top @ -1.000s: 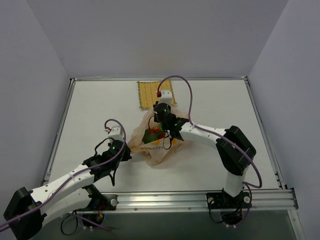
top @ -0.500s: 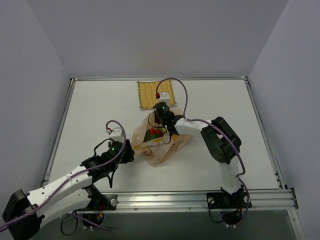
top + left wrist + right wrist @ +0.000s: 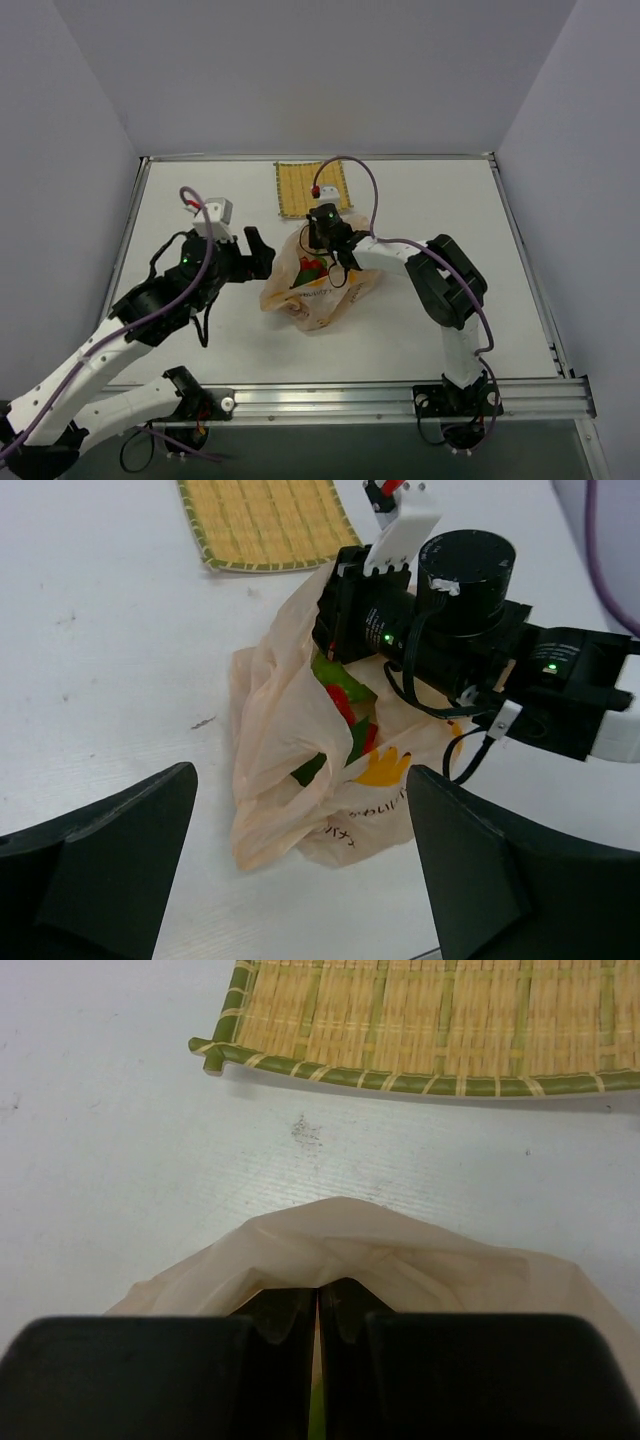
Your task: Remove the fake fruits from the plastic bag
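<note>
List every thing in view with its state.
Translucent pale peach plastic bag: mouth open, fruit inside.
Glossy red berry cluster with green leaves: inside the bag.
Square yellow woven mat: lying flat, beyond the bag.
Left tool: open, holding nothing.
Right tool: shut on the bag's rim.

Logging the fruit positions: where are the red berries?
Top view: the red berries lie mid-table inside the open plastic bag, on the near side of the woven mat.

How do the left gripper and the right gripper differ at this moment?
The left gripper has its fingers wide apart and holds nothing; the right gripper has its fingers shut on the rim of the plastic bag. The left gripper stands apart from the bag; the right gripper touches it. Both have black fingers.
</note>
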